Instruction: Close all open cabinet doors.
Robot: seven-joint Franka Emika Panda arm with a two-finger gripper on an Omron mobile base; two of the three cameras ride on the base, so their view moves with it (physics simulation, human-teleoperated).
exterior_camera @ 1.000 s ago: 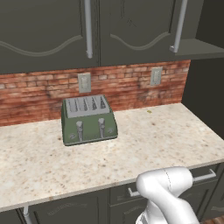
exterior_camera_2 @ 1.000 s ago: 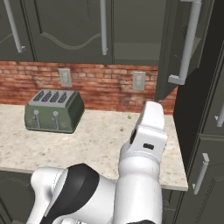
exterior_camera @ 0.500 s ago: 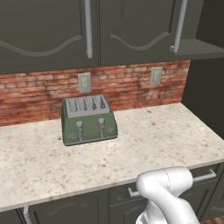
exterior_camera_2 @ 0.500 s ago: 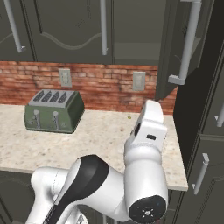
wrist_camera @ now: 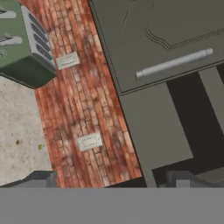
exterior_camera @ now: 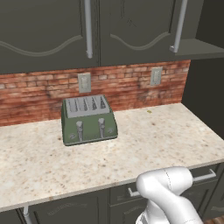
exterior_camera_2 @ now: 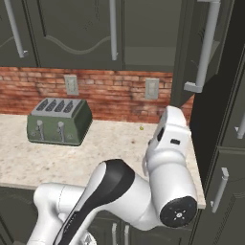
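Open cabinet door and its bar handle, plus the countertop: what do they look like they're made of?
The open cabinet door looks like painted wood, matte dark grey-green with raised moulding. Its bar handle looks like brushed metal: pale grey, soft sheen. The countertop looks like polished granite or similar stone, beige with brown speckles. All rendered, so these are guesses.

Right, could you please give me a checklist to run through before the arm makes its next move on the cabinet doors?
1. Right cabinet door shut: not ok, it stands swung out.
2. Left cabinet doors shut: ok, they sit flush.
3. Gripper free: ok, open and holding nothing.
4. Contact with the open door or its handle: not ok, none yet.
5. Toaster out of the door's swing: ok, it sits well to the left.
6. Further doors beyond the frame: cannot tell.
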